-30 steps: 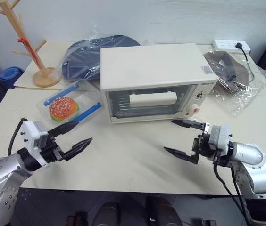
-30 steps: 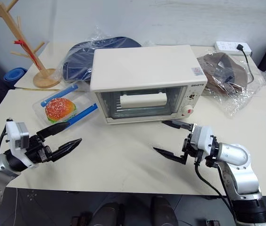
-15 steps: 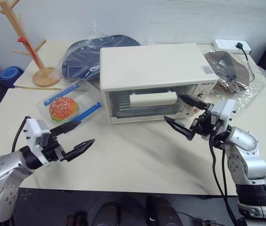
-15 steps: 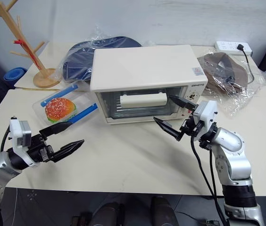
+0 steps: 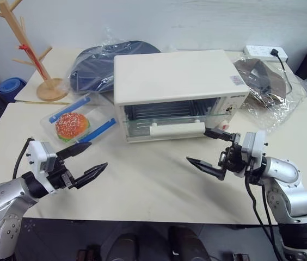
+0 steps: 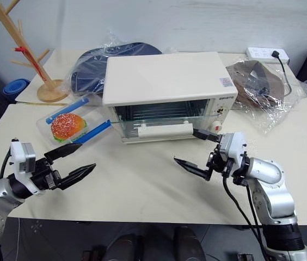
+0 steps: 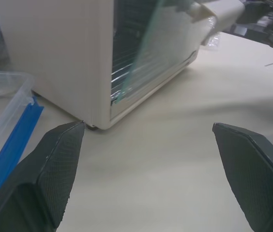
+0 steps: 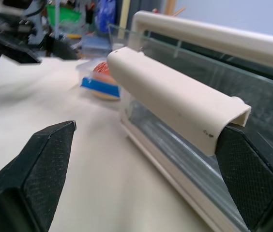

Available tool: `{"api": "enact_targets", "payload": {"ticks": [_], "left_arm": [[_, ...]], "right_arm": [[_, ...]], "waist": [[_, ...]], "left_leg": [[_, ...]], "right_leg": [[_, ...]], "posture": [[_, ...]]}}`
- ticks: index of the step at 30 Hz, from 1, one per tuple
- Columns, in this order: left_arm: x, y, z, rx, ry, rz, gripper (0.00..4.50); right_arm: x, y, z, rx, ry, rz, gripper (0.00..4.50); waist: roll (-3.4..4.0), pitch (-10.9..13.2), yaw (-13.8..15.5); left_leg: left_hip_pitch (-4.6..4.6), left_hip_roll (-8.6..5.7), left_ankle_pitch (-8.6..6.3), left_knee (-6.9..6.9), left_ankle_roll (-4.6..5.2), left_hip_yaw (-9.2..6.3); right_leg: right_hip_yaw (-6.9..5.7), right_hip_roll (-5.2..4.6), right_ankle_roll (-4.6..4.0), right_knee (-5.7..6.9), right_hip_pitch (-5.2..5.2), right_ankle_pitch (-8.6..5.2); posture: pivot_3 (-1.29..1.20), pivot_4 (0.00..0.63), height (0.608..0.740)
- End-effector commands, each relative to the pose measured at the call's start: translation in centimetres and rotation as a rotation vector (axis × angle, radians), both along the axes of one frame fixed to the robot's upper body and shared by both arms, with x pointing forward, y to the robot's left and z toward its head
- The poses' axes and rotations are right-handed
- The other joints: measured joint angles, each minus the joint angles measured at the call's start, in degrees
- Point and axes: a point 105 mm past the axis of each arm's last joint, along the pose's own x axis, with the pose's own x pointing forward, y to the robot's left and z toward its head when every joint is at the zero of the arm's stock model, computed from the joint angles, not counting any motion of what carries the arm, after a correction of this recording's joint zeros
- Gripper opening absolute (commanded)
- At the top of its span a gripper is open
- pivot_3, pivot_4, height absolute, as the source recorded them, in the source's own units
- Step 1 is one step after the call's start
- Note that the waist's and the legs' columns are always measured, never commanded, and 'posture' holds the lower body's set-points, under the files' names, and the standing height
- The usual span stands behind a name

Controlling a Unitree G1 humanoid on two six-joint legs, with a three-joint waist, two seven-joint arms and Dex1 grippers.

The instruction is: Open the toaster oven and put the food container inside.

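Note:
The cream-white toaster oven (image 5: 178, 73) stands mid-table with its glass door tilted partly open, the bar handle (image 5: 176, 129) low in front. My right gripper (image 5: 196, 145) is open just right of that handle. In the right wrist view the handle (image 8: 175, 104) lies between the spread fingers (image 8: 39, 169), and I cannot tell whether it touches them. The food container (image 5: 77, 124), clear with blue clips and a burger inside, lies left of the oven. My left gripper (image 5: 98, 155) is open in front of it, holding nothing; its wrist view shows the oven's corner (image 7: 54, 43).
A wooden mug tree (image 5: 34, 54) stands at the back left. Plastic-wrapped dark items lie behind the oven (image 5: 96, 62) and at its right (image 5: 268, 81). A power strip (image 5: 265, 53) sits at the far right corner. Bare tabletop (image 5: 142, 174) stretches between my grippers.
The oven door has swung from shut to partly open, its handle dropping low. My right gripper rose to the handle, then came down with it. The left arm stayed put.

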Motion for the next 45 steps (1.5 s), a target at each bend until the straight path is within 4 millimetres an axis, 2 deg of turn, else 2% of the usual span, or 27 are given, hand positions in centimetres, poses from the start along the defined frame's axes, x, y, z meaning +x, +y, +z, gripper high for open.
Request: {"api": "enact_targets", "payload": {"ticks": [1, 5, 12, 14, 20, 24, 30, 33, 37, 39, 41, 44, 45], "left_arm": [[0.2, -0.1, 1.4, -0.047, -0.049, -0.020, 3.84], [1.2, -0.9, 1.7, -0.058, -0.056, -0.043, 2.64], [4.0, -4.5, 2.2, -0.081, -0.111, -0.151, 0.49], [4.5, -5.6, 2.1, -0.074, -0.116, -0.185, 0.04], [4.7, -8.2, 0.6, -0.013, -0.105, -0.308, 0.04], [4.0, -9.4, -1.3, 0.053, -0.068, -0.370, 0.04], [4.6, -9.4, -4.5, 0.157, -0.009, -0.283, 0.04], [5.0, -9.1, -5.3, 0.195, -0.008, -0.232, 0.04], [4.5, -9.5, -7.0, 0.269, 0.000, -0.250, 0.04], [4.4, -9.3, -7.0, 0.257, -0.006, -0.228, 0.04], [4.4, -9.0, -6.6, 0.218, -0.014, -0.196, 0.04], [3.8, -7.6, -4.6, 0.099, -0.028, -0.135, 0.52], [3.4, -6.6, -3.8, 0.061, -0.039, -0.096, 0.80]], "right_arm": [[-1.7, 0.6, -0.5, -0.083, -0.075, 0.079, 4.50], [-1.8, 0.3, -1.3, -0.095, -0.081, 0.055, 4.50], [-2.1, 0.0, -2.2, -0.131, -0.099, 0.041, 4.50], [-2.0, -0.1, -2.2, -0.135, -0.104, 0.033, 4.50], [-2.3, -1.0, -2.7, -0.132, -0.085, -0.026, 4.50], [-3.7, -2.9, -3.6, -0.111, -0.028, -0.085, 4.50], [-6.8, -7.6, -4.9, -0.150, 0.066, -0.253, 4.50], [-7.1, -9.4, -4.6, -0.121, 0.067, -0.340, 4.50], [-6.0, -10.0, -4.0, -0.103, 0.028, -0.397, 4.50], [-5.2, -9.7, -3.5, -0.067, 0.051, -0.396, 4.50], [-5.3, -8.9, -3.3, -0.028, 0.125, -0.324, 4.50], [-4.7, -7.5, -2.2, -0.002, 0.100, -0.249, 4.50], [-4.4, -7.0, -1.8, 0.012, 0.085, -0.226, 4.50]], "waist": [[0.00, 0.00, -0.01], [0.00, 0.00, -0.02], [-0.01, 0.00, 0.04], [-0.01, 0.00, 0.03], [-0.01, 0.01, 0.25], [-0.01, 0.01, 0.46], [-0.01, 0.00, 0.92], [-0.03, 0.01, 0.40], [-0.01, 0.00, 0.20], [0.04, -0.03, 0.22], [0.12, -0.08, 0.31], [0.11, -0.07, 0.35], [0.09, -0.06, 0.04]], "left_leg": [[0.00, 0.00, 0.00, -0.01, 0.00, 0.00], [0.00, 0.00, 0.00, 0.00, -0.01, 0.02], [0.01, -0.02, 0.05, 0.06, -0.11, 0.02], [0.00, 0.00, 0.06, 0.06, -0.14, 0.05], [0.01, 0.00, 0.08, 0.11, -0.16, 0.04], [0.01, -0.02, 0.08, 0.11, -0.15, 0.04], [0.05, -0.07, 0.06, 0.16, -0.04, 0.06], [0.12, -0.06, 0.08, 0.15, -0.01, 0.09], [0.17, -0.05, 0.09, 0.12, -0.02, 0.08], [0.17, -0.05, 0.10, 0.13, -0.02, 0.09], [0.17, -0.05, 0.10, 0.12, -0.03, 0.08], [0.14, -0.03, 0.10, 0.11, -0.03, 0.02], [0.13, -0.01, 0.10, 0.12, -0.03, 0.00]], "right_leg": [[0.00, 0.01, 0.00, -0.02, 0.00, 0.00], [0.01, 0.03, 0.00, 0.00, 0.00, 0.00], [-0.01, 0.10, 0.01, 0.08, 0.01, 0.01], [0.01, 0.15, 0.02, 0.08, -0.01, 0.01], [-0.01, 0.16, 0.02, 0.09, 0.01, 0.01], [0.00, 0.13, 0.02, 0.07, 0.05, 0.01], [0.05, 0.09, 0.07, 0.06, 0.16, 0.04], [0.09, 0.12, 0.09, 0.12, 0.18, 0.05], [0.10, 0.12, 0.09, 0.15, 0.18, 0.05], [0.10, 0.11, 0.09, 0.15, 0.18, 0.05], [0.10, 0.09, 0.09, 0.14, 0.19, 0.05], [0.07, 0.08, 0.09, 0.13, 0.18, 0.05], [0.06, 0.08, 0.09, 0.13, 0.17, 0.05]], "posture": [[0.00, 0.150, 0.740], [0.00, 0.150, 0.740], [0.00, 0.150, 0.740], [0.00, 0.150, 0.740], [0.00, 0.150, 0.740], [0.00, 0.150, 0.740], [0.00, 0.150, 0.740], [0.00, 0.150, 0.740], [0.00, 0.150, 0.740], [0.00, 0.150, 0.740], [0.00, 0.150, 0.740], [0.00, 0.150, 0.740], [0.00, 0.150, 0.740]]}}
